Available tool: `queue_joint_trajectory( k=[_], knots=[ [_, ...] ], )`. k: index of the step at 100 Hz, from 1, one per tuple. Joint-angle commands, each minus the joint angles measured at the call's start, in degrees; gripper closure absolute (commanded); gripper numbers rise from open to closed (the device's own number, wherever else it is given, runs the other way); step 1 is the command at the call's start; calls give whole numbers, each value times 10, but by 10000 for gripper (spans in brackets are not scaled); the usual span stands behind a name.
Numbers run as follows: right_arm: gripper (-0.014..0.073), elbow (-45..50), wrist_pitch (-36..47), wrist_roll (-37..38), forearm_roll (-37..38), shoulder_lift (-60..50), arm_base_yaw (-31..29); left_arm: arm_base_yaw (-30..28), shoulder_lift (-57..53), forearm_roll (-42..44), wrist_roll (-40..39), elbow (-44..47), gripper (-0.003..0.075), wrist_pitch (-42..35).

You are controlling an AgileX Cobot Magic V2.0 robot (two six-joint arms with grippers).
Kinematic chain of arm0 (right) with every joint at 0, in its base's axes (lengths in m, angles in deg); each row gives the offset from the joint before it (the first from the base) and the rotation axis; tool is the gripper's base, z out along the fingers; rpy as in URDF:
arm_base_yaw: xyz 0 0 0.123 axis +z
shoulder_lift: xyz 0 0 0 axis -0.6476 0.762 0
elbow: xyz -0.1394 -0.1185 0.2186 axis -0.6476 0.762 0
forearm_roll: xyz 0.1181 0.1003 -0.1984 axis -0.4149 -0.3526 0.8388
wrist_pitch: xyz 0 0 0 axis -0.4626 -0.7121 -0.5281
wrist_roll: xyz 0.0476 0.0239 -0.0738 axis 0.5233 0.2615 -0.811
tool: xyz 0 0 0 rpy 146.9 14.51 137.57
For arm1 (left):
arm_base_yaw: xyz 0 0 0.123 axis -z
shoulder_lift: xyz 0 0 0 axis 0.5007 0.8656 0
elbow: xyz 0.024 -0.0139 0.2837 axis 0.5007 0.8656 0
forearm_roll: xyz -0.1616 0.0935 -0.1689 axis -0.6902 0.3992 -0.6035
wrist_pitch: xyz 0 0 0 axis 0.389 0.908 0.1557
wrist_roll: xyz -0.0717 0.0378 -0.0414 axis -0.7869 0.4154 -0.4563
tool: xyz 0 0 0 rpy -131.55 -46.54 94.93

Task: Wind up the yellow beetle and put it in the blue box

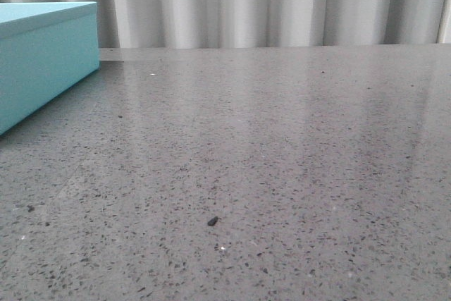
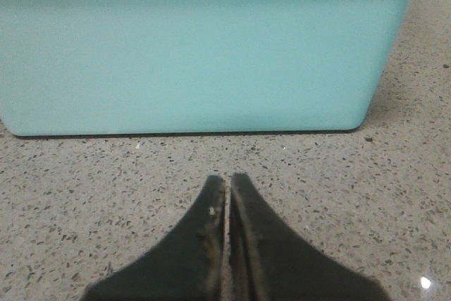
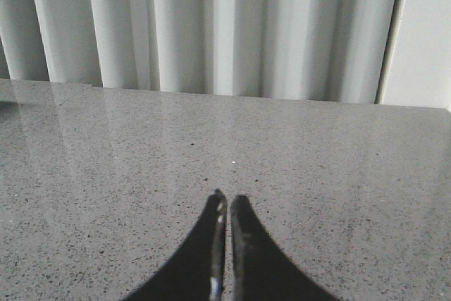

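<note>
Blue box (image 1: pixel 46 58) cut off at far left, both claws, left claw (image 2: pixel 227 182) and right claw (image 3: pixel 227 202), clenched on nothing over speckled bench (image 1: pixel 282 160), pale curtain (image 1: pixel 268 1) behind.

You have the large, matte, light turquoise-blue rectangular box (image 1: pixel 44 61) at the desk's (image 1: pixel 268 174) far left, lid on, standing flat.

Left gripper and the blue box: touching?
Apart. The left wrist view shows bare table between the left gripper and the blue box.
</note>
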Motion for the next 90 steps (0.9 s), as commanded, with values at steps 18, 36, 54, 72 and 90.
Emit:
queue_joint_trajectory(
  k=[18,36,54,72,90],
  knots=[
    [635,-16,46,-3,7,4,-1,-3,-19,0,-5,15,741,-28],
    [635,-16,46,-3,7,4,-1,-3,-19,0,-5,15,741,-28],
    [635,-16,45,-3,7,4,-1,-3,-19,0,-5,15,741,-28],
    [635,-16,45,-3,7,4,-1,-3,-19,0,-5,15,741,-28],
    [635,-6,58,-3,7,-10,-2,-3,-19,0,-5,15,741,-28]
  ],
)
